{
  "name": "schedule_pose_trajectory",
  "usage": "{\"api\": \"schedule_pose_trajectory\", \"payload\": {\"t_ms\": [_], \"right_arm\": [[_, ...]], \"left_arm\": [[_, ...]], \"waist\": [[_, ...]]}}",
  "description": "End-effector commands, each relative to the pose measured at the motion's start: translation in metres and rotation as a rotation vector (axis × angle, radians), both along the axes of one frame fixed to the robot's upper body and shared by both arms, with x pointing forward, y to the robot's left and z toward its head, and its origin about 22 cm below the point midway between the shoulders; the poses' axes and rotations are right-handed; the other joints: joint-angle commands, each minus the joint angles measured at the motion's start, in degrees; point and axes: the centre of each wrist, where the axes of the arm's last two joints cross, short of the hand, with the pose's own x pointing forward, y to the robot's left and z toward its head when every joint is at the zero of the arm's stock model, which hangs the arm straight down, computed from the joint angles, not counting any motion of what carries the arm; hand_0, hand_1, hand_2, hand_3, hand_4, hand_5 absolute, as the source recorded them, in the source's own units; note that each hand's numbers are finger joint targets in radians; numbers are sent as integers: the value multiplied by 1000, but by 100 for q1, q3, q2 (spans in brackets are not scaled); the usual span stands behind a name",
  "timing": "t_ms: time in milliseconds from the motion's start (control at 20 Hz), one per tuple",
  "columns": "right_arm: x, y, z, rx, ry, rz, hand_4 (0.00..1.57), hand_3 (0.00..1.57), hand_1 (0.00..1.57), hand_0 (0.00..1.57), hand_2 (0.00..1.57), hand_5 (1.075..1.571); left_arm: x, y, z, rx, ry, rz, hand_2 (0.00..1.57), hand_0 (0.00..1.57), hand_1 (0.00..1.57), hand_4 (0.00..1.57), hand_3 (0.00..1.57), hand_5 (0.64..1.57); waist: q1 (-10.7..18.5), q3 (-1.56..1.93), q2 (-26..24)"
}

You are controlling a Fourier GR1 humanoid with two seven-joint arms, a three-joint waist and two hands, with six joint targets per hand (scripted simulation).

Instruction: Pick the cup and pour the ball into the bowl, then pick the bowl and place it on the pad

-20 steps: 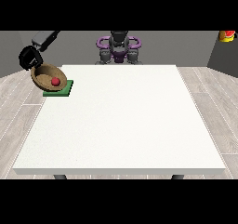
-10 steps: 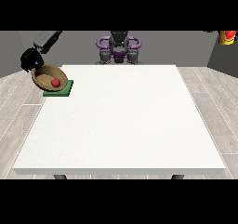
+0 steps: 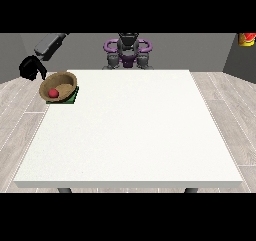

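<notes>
Judging by the round wooden bowl [image 3: 59, 86] holding the red ball [image 3: 53, 93] on the green pad [image 3: 72, 98] at our bench's [image 3: 130, 130] far corner, we seem finished; whether the black hand [image 3: 31, 67] at the view's left is released, we cannot tell.

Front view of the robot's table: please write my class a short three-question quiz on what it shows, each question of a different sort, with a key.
1. True or false: the red ball lies inside the wooden bowl.
2. Multiple choice: the bowl sits on a) the green pad at the table's far corner on the view's left, b) the table's middle, c) the floor.
3. Fill in: the robot hand at the view's left is just beside the bowl's ____ side in the picture.

Key: 1 true; 2 a; 3 left.
</notes>
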Motion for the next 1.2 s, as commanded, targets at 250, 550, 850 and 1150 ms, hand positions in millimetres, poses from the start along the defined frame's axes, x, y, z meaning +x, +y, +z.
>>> {"api": "schedule_pose_trajectory", "payload": {"t_ms": [250,550,850,1150], "right_arm": [[26,51,-18,65,-48,7,0,753,1451,1451,1383,1540],[26,28,9,-30,-102,28,162,1043,931,931,1103,1509],[22,21,4,-69,56,89,0,0,0,0,0,1407],[25,12,33,-106,124,155,200,0,0,0,0,1375]], "left_arm": [[-11,22,-10,16,-13,30,0,0,0,1187,0,1564],[-18,34,34,8,-84,50,0,0,0,1193,0,1567],[1,-2,-7,15,-15,-13,0,0,0,1206,0,1569],[11,-23,-45,-15,107,18,0,0,0,1190,0,1569]], "waist": [[66,16,96],[-2,18,468],[319,23,124],[-55,17,-770]]}}
